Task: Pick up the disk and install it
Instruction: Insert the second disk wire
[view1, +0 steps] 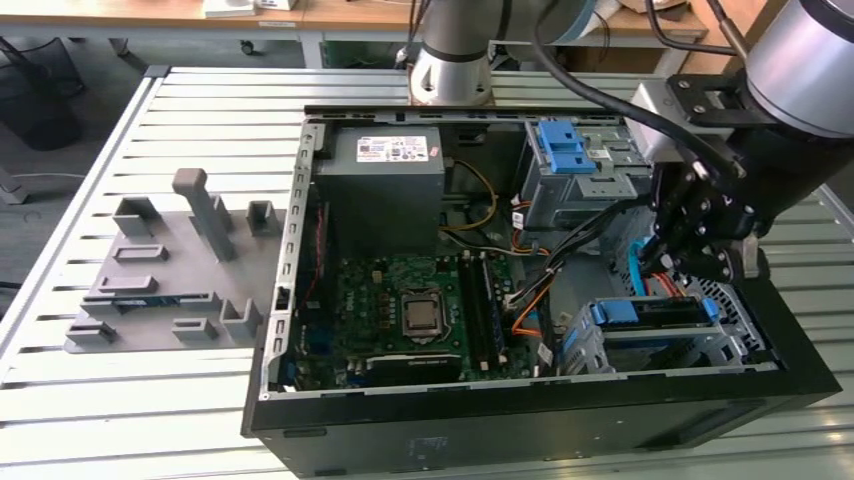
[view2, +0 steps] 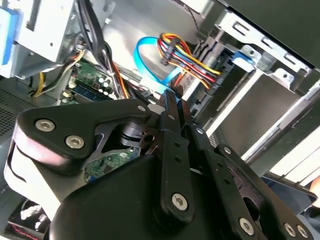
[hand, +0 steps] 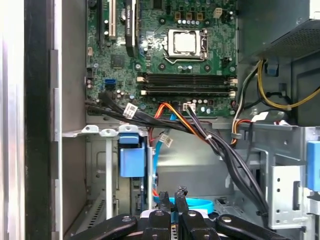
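In the exterior view the disk (view1: 647, 313), silver-grey in a blue carrier frame, lies in the metal drive cage (view1: 727, 335) at the near right corner of the open computer case. My gripper (view1: 691, 280) hangs just above and behind it, inside the case. In both wrist views the two black fingers (hand: 181, 194) stand close together with a looping blue data cable (view2: 150, 60) held between them. A blue carrier tab (hand: 131, 155) shows on the cage wall.
A grey power-supply box (view1: 387, 180) and the motherboard (view1: 414, 310) fill the case's left half. A blue ridged latch (view1: 567, 150) sits on the upper bay. Black and orange cable bundles (hand: 200, 132) cross beside the gripper. A grey fixture plate (view1: 174, 270) lies on the slatted table.
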